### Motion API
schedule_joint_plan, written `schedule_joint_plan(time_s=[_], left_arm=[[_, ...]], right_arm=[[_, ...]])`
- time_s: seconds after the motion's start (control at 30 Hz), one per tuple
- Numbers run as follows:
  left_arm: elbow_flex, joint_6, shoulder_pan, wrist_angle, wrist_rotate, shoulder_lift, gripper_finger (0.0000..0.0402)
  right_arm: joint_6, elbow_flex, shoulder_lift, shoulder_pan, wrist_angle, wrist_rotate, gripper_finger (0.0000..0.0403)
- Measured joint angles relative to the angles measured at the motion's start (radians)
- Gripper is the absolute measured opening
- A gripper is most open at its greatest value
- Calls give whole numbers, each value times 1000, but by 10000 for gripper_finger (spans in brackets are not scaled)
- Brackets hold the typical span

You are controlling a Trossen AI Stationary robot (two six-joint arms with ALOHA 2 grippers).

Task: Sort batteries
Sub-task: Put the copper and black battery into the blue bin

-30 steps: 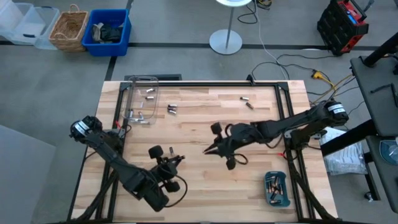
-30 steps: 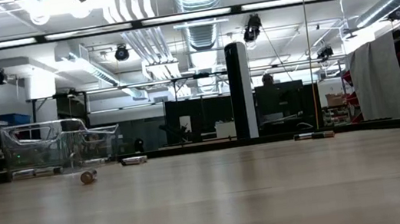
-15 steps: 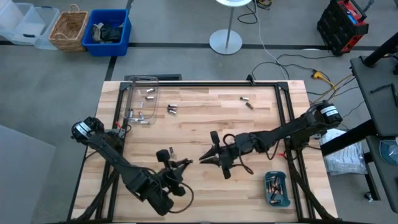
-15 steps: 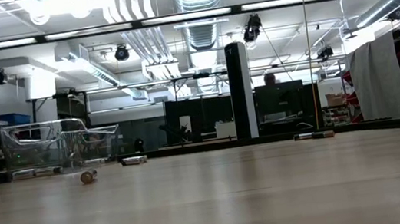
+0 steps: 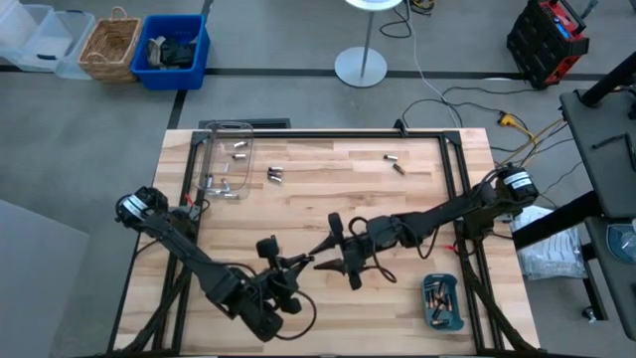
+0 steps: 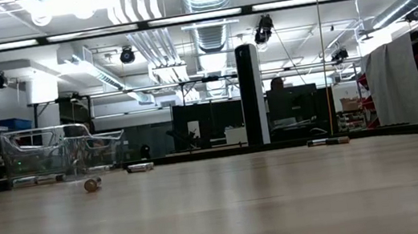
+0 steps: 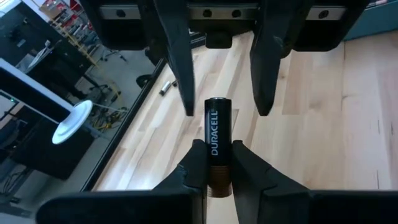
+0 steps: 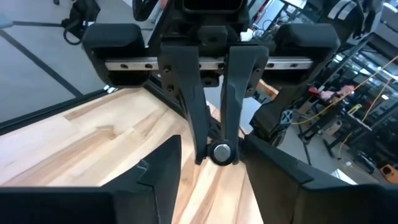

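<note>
Wooden table [image 5: 417, 194]: loose batteries [image 5: 275, 175] beside clear box [image 5: 227, 159].

Our left gripper [image 5: 301, 265] and right gripper [image 5: 320, 261] are meeting tip to tip; left fingers [image 7: 198, 163] are clamping, right fingers [image 7: 177, 59] are hanging spread wide.

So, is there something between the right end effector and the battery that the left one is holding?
Nothing visible. The left end effector holds the battery by its lower part, and the free end points into the gap of the open right end effector, with only bare table beneath.
</note>
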Motion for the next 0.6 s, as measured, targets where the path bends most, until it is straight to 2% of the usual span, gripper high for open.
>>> schedule_joint_plan(time_s=[0.2,0.6], left_arm=[[-1,6,18,20,0,0,23],[-1,28,26,39,25,0,23]], right_arm=[[0,6,2,0,4,2,162],[-16,7,2,-1,-7,4,114]])
